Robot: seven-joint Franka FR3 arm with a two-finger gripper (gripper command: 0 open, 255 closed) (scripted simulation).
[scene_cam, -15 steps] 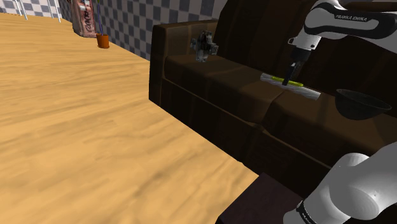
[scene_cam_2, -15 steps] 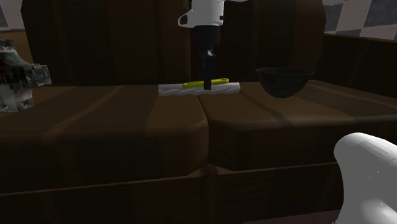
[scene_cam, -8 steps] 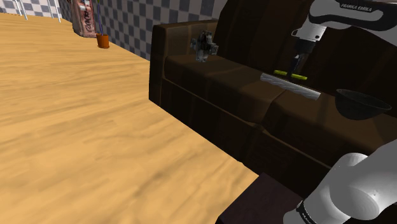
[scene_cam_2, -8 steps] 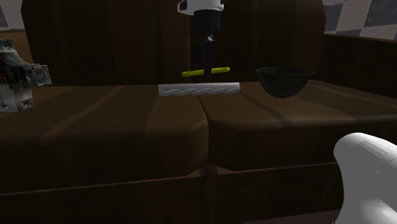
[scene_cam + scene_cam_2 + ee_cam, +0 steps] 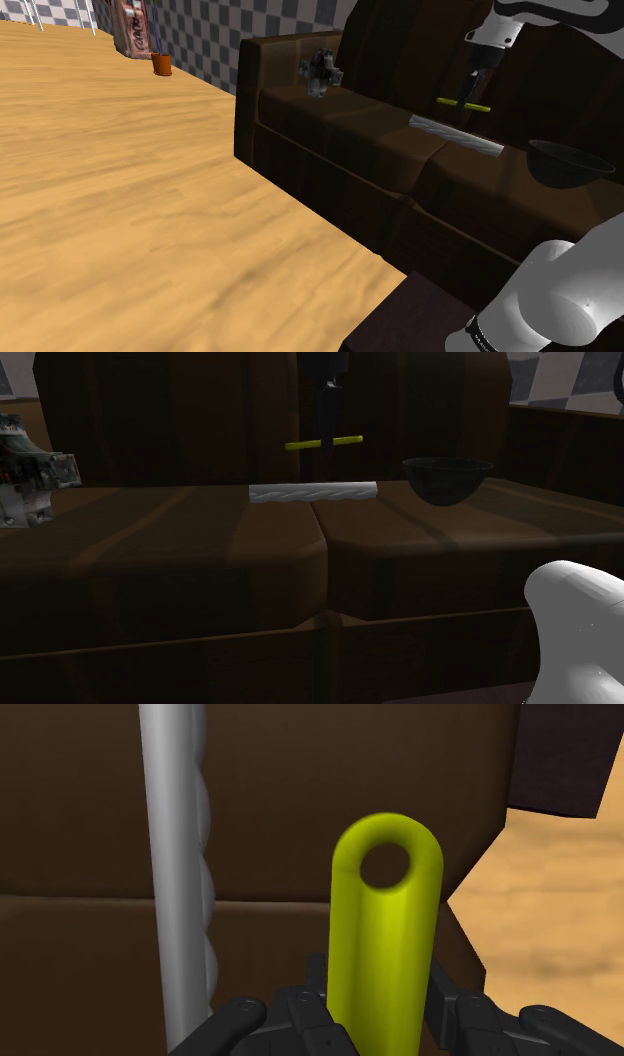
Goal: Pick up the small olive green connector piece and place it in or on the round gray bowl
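Note:
A slim yellow-green connector piece (image 5: 463, 103) (image 5: 322, 444) hangs level in the air above the brown sofa seat. My gripper (image 5: 470, 96) (image 5: 326, 438) is shut on its middle from above. In the wrist view the piece (image 5: 386, 934) runs up from between the fingers (image 5: 300, 1014), a round hole near its far end. The dark round bowl (image 5: 570, 163) (image 5: 447, 479) rests on the seat, to the second exterior view's right of the gripper and lower.
A grey twisted rod (image 5: 455, 135) (image 5: 312, 492) (image 5: 180, 874) lies on the sofa seat (image 5: 340, 130) below the held piece. A grey mechanical object (image 5: 321, 72) (image 5: 25, 472) sits further along the seat. An orange cup (image 5: 161, 64) stands on the wooden floor.
The gripper has risen with the connector piece, lifting it off the grey rod and well above the seat. Rod and bowl have not moved.

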